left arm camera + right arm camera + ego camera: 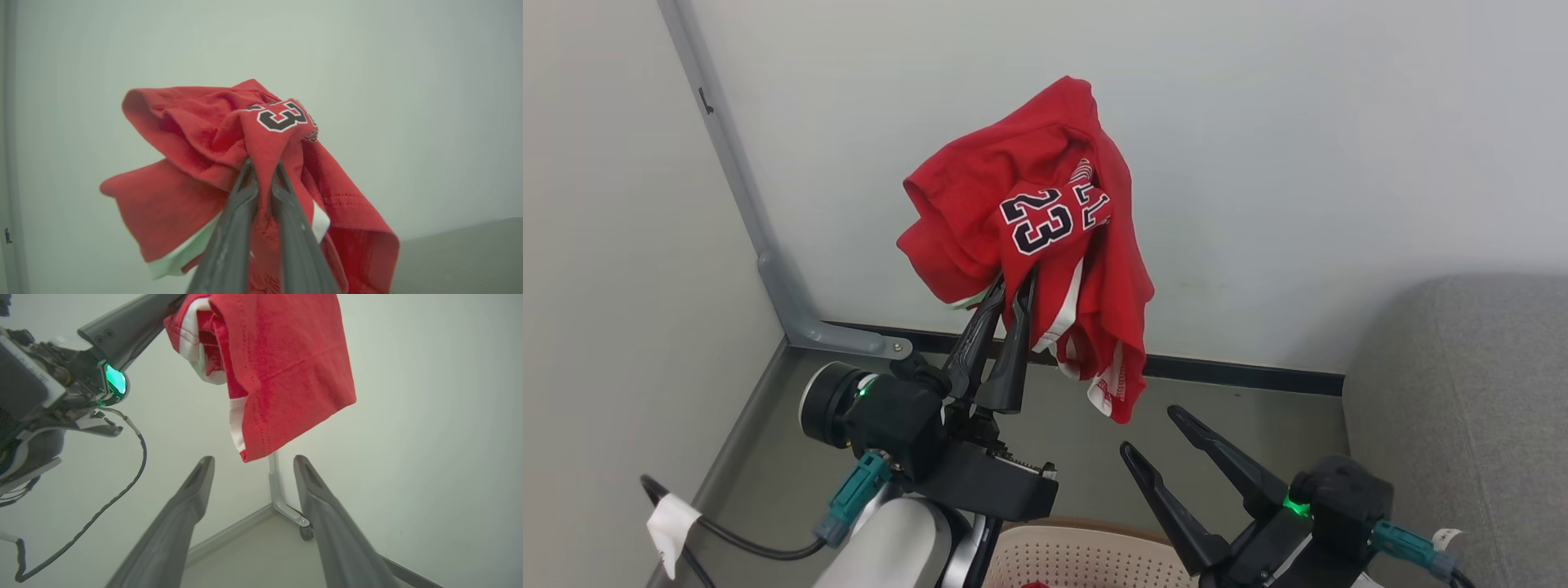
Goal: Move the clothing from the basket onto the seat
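Note:
My left gripper (1011, 283) is raised in front of the wall and shut on a red piece of clothing (1045, 229) with a dark "23" and white trim, which hangs bunched over the fingertips. From the left wrist, the clothing (196, 139) drapes around my left gripper (263, 165), pinched between the two fingers. My right gripper (1152, 433) stands open lower right with nothing in it; in its own view my right gripper (253, 459) sits just under the hanging hem of the clothing (286, 367). The basket (1078, 559), cream with round holes, shows at the bottom edge. The grey seat (1462, 425) is at the right.
A white wall fills the background, with a grey metal post (743, 188) running down to a foot on the floor at left. A black cable (727, 535) with a white tag trails from the left arm. A dark skirting strip (1241, 376) runs along the wall's base.

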You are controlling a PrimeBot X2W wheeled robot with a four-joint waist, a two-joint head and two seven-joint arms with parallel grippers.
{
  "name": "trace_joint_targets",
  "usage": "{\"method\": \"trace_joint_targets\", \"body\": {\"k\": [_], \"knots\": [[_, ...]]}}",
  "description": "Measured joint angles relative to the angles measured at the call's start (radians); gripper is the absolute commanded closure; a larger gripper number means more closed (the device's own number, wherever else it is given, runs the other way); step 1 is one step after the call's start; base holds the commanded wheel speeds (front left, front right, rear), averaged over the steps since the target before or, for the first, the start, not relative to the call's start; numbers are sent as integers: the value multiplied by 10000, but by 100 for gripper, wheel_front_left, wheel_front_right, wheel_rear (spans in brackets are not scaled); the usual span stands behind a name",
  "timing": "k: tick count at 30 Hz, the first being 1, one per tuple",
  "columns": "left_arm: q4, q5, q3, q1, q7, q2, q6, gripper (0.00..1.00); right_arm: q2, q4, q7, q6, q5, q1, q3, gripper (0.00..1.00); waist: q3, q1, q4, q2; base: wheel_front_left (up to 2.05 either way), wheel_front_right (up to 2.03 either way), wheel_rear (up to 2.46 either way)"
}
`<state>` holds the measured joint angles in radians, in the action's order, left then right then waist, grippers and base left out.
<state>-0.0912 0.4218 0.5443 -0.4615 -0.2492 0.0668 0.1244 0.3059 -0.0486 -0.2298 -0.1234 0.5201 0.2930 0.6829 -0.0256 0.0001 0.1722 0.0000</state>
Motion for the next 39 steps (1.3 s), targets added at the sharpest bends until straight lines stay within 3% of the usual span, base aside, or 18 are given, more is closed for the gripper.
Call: {"method": "trace_joint_targets", "body": {"k": [22,23,24,34,35,36,37,38,39], "knots": [[771,-451,736,685,907,-121,0,100,-1074,-1198,-105,0,347,1569,-52,0,165,0,384,0,0,0,0],[794,-451,748,722,940,-123,0,100,-1116,-1239,-107,0,345,1592,-117,69,168,0,389,1,0,0,0],[805,-454,752,752,999,-123,0,100,-1104,-1287,-107,0,357,1658,-94,100,171,0,394,0,0,0,0],[957,-468,679,768,1170,-125,0,99,-1078,-1609,-190,0,495,1912,211,100,154,0,427,0,0,0,0],[968,-476,669,771,1172,-125,0,77,-1078,-1634,-192,0,550,1917,213,100,148,0,423,0,0,0,0],[982,-497,648,783,1206,-127,0,41,-1080,-1662,-194,0,598,1924,203,100,142,0,418,0,0,0,0],[1018,-527,617,810,1212,-127,0,13,-1076,-1712,-194,0,621,1941,184,100,135,0,411,0,0,0,0],[1041,-543,571,815,1212,-128,0,0,-1062,-1802,-192,0,623,1958,167,100,127,0,401,0,0,0,0],[1068,-552,504,823,1212,-128,0,0,-1041,-1894,-190,0,658,1986,151,100,114,0,384,1,0,0,0]]}}
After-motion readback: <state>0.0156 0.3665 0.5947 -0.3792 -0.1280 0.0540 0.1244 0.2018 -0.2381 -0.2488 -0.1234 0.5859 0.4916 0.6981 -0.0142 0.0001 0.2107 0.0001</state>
